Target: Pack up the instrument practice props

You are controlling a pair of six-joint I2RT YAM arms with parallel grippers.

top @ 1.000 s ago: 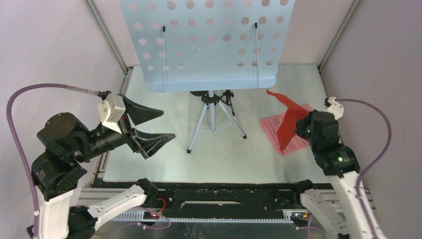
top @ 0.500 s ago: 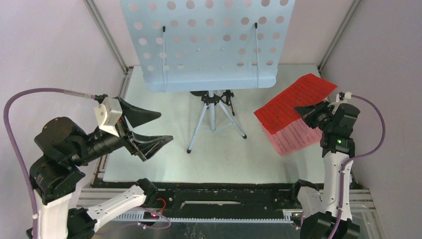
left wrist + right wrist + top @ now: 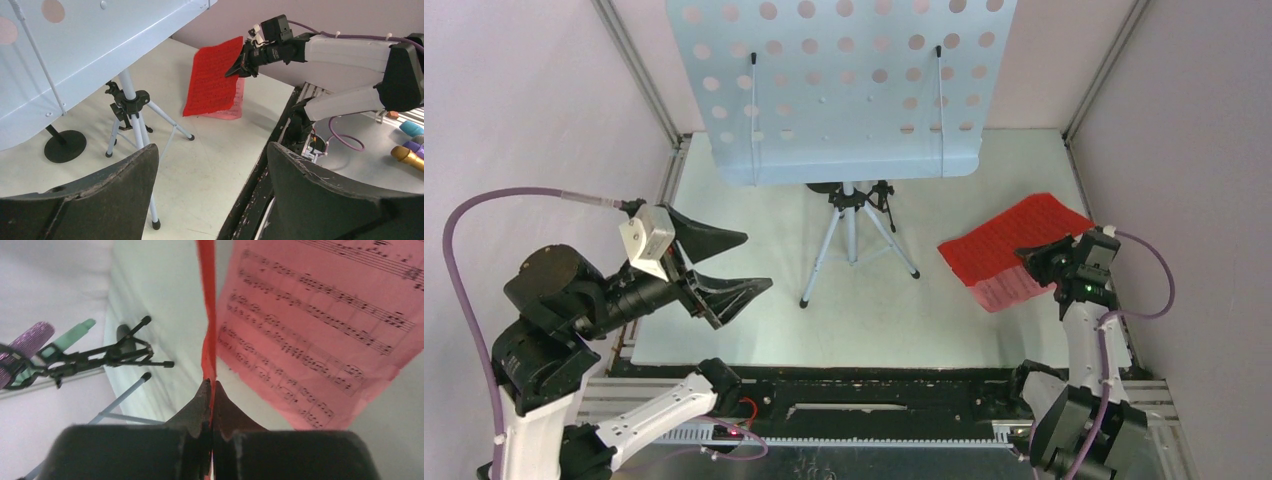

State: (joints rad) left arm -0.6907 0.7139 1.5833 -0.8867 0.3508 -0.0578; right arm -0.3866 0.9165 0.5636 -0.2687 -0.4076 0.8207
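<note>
Nearest, the left gripper [image 3: 759, 260] hangs over the table's [image 3: 874, 320] left side, jaws wide apart and empty. On the right side, the right gripper [image 3: 1031, 258] pinches the near edge of the red score sheet [image 3: 1014, 232], whose long axis runs near-left to far-right. It hides most of the flat pink score sheet [image 3: 1009, 291]. Beyond stand the blue-grey tripod [image 3: 852, 235] and the pale blue perforated music desk [image 3: 844, 80], its top cut off.

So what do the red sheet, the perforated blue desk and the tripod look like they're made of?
Red sheet: thin matte paper, printed with music staves, bending where it is pinched. Desk: probably painted sheet metal, a smooth pale blue panel with punched round holes; plastic is possible. Tripod: likely metal tubes, pale satin finish, with black, probably plastic, joints.
</note>
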